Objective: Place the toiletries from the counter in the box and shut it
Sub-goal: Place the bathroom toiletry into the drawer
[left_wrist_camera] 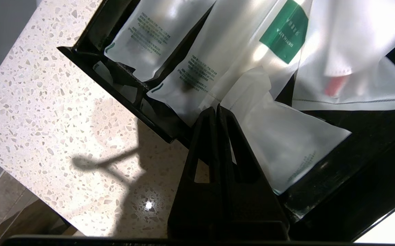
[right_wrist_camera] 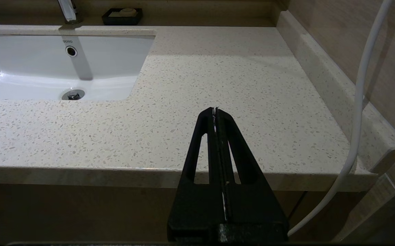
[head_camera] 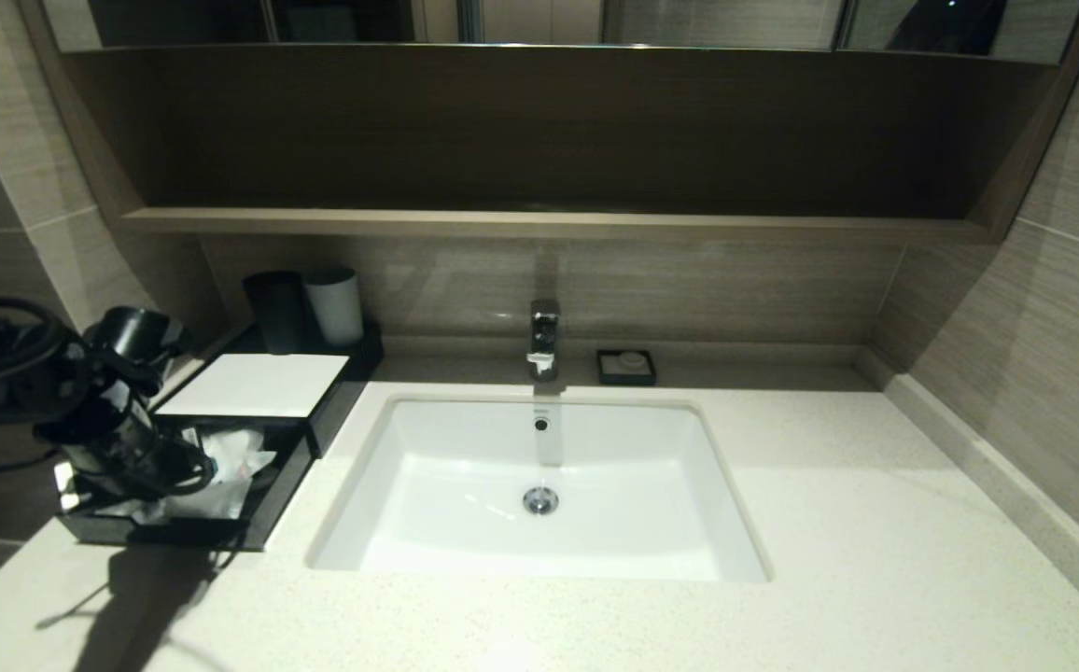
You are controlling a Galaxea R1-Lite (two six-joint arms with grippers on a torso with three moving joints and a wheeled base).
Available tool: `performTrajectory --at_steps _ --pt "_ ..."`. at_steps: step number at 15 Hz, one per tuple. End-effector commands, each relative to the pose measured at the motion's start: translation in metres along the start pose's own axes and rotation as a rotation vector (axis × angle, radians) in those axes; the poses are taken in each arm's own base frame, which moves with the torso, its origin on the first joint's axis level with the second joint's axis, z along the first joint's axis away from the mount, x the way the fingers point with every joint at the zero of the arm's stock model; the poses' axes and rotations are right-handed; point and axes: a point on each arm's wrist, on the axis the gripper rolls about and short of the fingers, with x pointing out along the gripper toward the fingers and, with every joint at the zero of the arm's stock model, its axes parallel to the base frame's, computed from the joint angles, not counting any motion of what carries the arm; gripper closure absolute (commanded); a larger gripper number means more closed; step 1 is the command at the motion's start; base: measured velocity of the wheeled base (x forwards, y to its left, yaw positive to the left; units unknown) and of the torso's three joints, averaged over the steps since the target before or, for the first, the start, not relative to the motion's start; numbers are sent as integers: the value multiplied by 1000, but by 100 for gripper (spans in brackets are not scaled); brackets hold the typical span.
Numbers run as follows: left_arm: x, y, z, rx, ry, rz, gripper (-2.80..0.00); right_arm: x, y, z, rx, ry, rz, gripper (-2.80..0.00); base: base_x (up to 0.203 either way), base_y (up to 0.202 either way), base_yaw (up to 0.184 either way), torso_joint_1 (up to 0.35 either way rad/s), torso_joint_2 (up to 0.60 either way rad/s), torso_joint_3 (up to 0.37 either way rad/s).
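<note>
- The left gripper (left_wrist_camera: pixel 217 109) hangs over the near end of the open black rectangular box (head_camera: pixel 264 509) at the left end of the speckled cream stone worktop (head_camera: pixel 875 523); its fingers (left_wrist_camera: pixel 204 136) are shut on the edge of a frosted sachet.
- Just beyond the fingertips lie the frosted plastic toiletry sachets (left_wrist_camera: pixel 190 68), piled loosely inside the box; one sachet with a green label (left_wrist_camera: pixel 284 32) sits further in, and another lies at the fingertips, just inside the box's near wall.
- The white rectangular lid (head_camera: pixel 255 385) lies beyond the fingers, over the far half of the box, so the near half is uncovered.
- No toiletries show on the worktop, so the packing step looks done and the closing step seems to be in hand.
- The next move probably calls for tucking the held sachet down, then bringing the lid over the uncovered half without trapping plastic under its edge.
- The right gripper (right_wrist_camera: pixel 215 110) is parked off the front edge of the worktop, well apart from the box, its fingers closed and empty.
</note>
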Motion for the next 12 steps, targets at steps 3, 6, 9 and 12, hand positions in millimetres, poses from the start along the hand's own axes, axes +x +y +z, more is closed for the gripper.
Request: performTrajectory --at_steps 3,6,9,12 --pt "2 0 -2 6 12 4 0 0 0 0 0 1 0 0 0 0 0 0 0 0" --pt "3 -1 -4 7 14 -1 0 0 0 0 0 1 0 0 0 0 0 0 0 0" --pt "2 -4 -6 17 22 -17 0 0 0 0 0 1 0 0 0 0 0 0 0 0" --pt "3 -8 -10 32 39 -40 0 0 0 0 0 1 0 0 0 0 0 0 0 0"
